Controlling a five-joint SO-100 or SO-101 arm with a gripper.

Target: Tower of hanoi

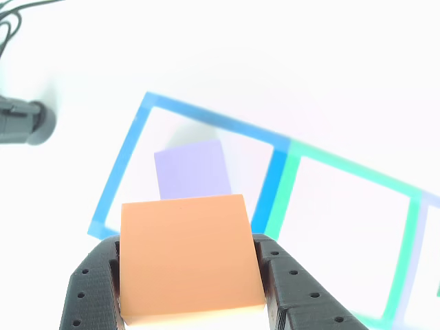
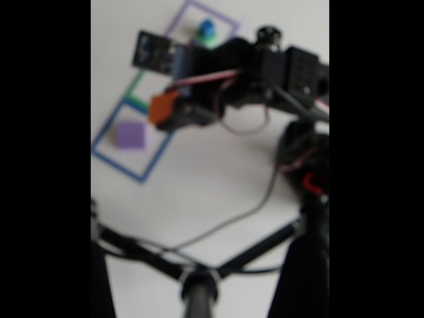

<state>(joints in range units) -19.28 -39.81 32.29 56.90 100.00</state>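
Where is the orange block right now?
The orange cube is held between the gripper fingers, above the blue square outline, near the purple slab inside it.

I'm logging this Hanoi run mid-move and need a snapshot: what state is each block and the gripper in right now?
orange cube: held in the gripper, above the blue outline's edge.
gripper: shut on the orange cube.
purple slab: lying flat inside the blue outline, nothing on it.
blue cube: in the purple outline, apparently stacked on the green cube; the fixed view is blurred.
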